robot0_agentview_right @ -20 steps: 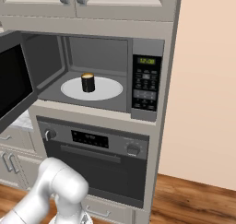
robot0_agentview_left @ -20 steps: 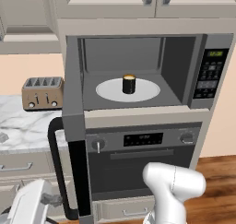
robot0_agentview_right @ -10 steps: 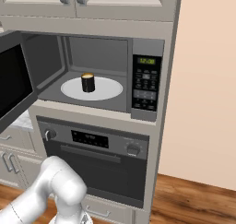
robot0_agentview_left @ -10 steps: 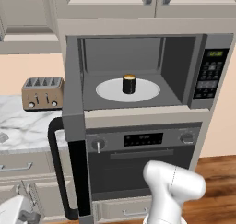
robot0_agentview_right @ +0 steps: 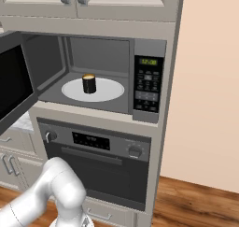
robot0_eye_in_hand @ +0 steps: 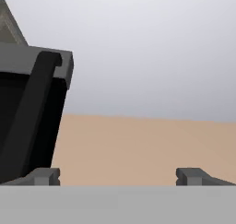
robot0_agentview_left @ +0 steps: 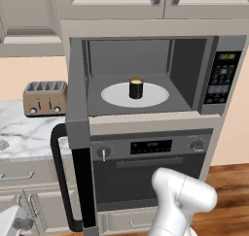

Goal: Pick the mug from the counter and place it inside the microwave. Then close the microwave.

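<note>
The black mug (robot0_agentview_left: 135,88) (robot0_agentview_right: 89,83) with its tan rim stands upright on the round white turntable (robot0_agentview_left: 155,95) (robot0_agentview_right: 109,88) inside the microwave (robot0_agentview_left: 222,79) (robot0_agentview_right: 148,83). The microwave door (robot0_agentview_left: 78,111) (robot0_agentview_right: 13,83) hangs wide open to the left, its black handle (robot0_agentview_left: 60,181) facing out. My gripper (robot0_eye_in_hand: 120,176) is open and holds nothing. It sits low, below and to the left of the door. In the hand view the dark door (robot0_eye_in_hand: 27,117) and its handle fill the left side, just beside the left fingertip (robot0_eye_in_hand: 44,176). The marble counter (robot0_agentview_left: 22,128) lies at the left.
A tan toaster (robot0_agentview_left: 45,97) stands on the counter, and a tiny grey cube (robot0_agentview_left: 3,144) lies near its front edge. A knobbed oven (robot0_agentview_left: 148,162) (robot0_agentview_right: 100,160) sits under the microwave. Beige cabinets hang above, and wood floor (robot0_agentview_right: 196,202) lies to the right.
My hand has sunk lower and further left, toward the bottom corner of the left base view. The mug and the door have not moved.
</note>
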